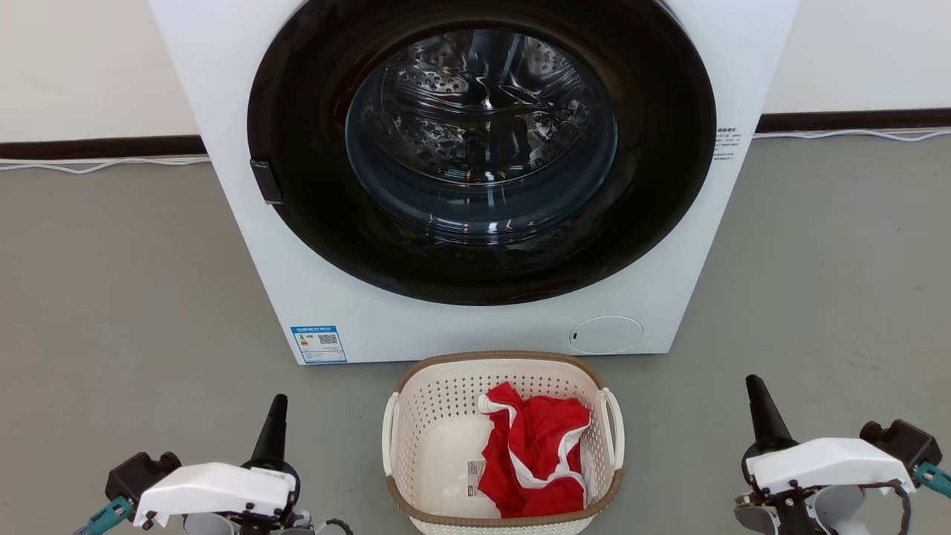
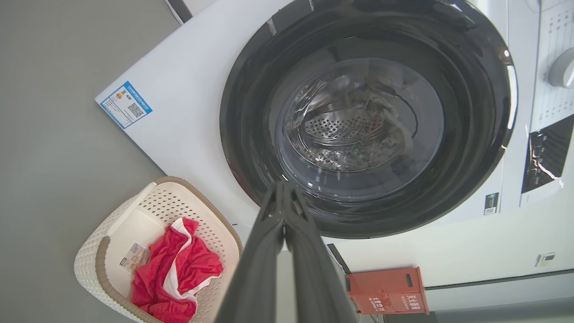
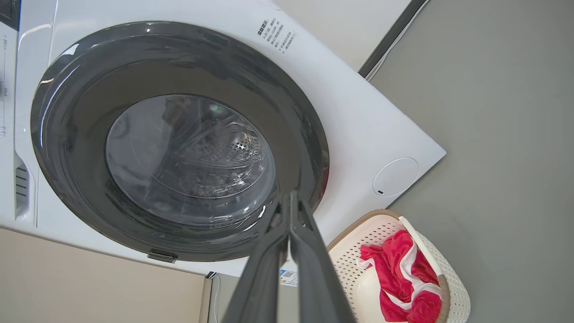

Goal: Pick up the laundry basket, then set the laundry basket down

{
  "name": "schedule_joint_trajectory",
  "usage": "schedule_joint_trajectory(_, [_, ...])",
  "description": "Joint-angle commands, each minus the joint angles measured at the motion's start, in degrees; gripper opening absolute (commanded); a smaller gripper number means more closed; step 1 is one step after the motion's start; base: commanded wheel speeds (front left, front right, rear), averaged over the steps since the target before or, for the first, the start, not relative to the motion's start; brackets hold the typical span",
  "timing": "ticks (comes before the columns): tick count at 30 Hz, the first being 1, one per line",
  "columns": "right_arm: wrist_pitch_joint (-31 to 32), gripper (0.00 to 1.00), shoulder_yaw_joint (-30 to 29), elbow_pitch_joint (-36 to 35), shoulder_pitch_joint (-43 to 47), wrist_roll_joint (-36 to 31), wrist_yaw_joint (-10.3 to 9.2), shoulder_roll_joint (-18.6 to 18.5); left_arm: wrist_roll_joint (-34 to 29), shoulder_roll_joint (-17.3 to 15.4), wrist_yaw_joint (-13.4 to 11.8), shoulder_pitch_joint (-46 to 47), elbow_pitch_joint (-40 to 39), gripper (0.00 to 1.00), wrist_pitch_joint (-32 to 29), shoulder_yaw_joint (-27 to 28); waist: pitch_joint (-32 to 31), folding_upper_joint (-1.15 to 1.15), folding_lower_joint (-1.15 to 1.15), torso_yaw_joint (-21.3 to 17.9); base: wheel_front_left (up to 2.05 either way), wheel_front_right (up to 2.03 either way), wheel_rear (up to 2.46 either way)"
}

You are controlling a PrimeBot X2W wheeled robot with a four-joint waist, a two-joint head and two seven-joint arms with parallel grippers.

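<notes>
At the head view's lower left, the left gripper (image 1: pixel 278 405) shows a tapering black finger above a glossy white shell (image 1: pixel 212 483), a black knob (image 1: pixel 137 472) and a teal connector (image 1: pixel 111 513). At lower right, the right gripper (image 1: pixel 754 386) matches: black pointed finger, white cover (image 1: pixel 825 457), black block (image 1: pixel 899 440), teal plug (image 1: pixel 932 477), thin dark cable (image 1: pixel 903 498).

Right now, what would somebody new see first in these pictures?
The big white washing machine with its round black glass door stands out first, straight ahead. Next comes the bright red cloth with white trim, crumpled in the cream-white perforated plastic laundry basket with a brown rim on the grey floor just before the machine.
</notes>
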State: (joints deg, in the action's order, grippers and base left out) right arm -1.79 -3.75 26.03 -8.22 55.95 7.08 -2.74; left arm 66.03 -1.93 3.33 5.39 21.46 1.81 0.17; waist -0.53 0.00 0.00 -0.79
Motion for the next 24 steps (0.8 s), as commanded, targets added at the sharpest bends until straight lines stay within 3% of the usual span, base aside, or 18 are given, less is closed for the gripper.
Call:
schedule_joint_trajectory(1, [0.6,0.00,0.4,-2.4,-0.7,2.2,0.31,-0.2,1.8,-0.7,0.7,1.2,-2.1,0.00,-0.5,1.5,0.0,0.00,0.00,0.0,0.00,0.00,0.00])
schedule_joint_trajectory(24, [4.4,0.00,-1.2,-7.2,0.6,19.1,0.36,-0.2,13.9,-0.8,2.4,1.0,-4.7,0.00,-4.3,3.9,0.4,0.00,0.00,0.4,0.00,0.00,0.00])
